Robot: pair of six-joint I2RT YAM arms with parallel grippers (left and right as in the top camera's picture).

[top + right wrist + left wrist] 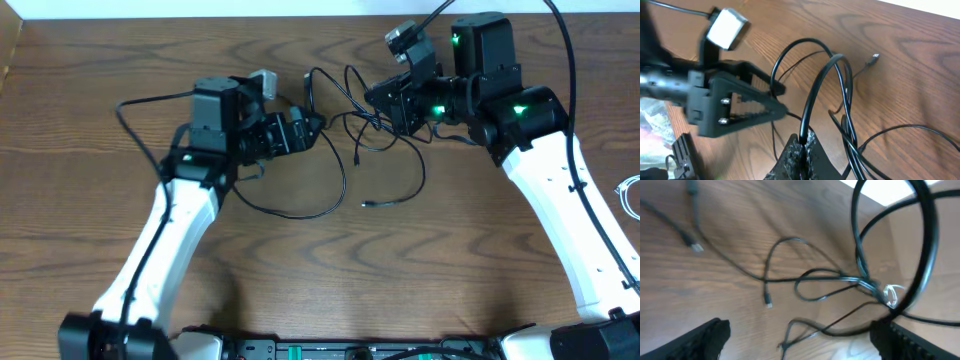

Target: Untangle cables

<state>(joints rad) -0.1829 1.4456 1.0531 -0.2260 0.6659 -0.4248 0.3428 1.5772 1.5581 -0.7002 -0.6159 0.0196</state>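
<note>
The long thin black cable [345, 150] hangs in tangled loops above the wooden table between my two grippers, with one plug end [368, 204] hanging free. My right gripper [378, 100] is shut on a loop of it in the right wrist view [802, 142]; the loop [840, 75] arches up from the jaws. My left gripper [315, 125] is open in the left wrist view [800, 340], and a strand of the cable [805, 327] hangs in the air ahead of its fingers. It also shows in the right wrist view [781, 99], beside the held loop. The white cable [630, 195] lies apart at the right edge.
The table's far edge [200, 18] runs along the top. A thick black arm cable [135, 120] loops out left of the left arm. A thick black loop [922, 255] hangs close to the left wrist camera. Another plug [872, 58] hangs above the wood.
</note>
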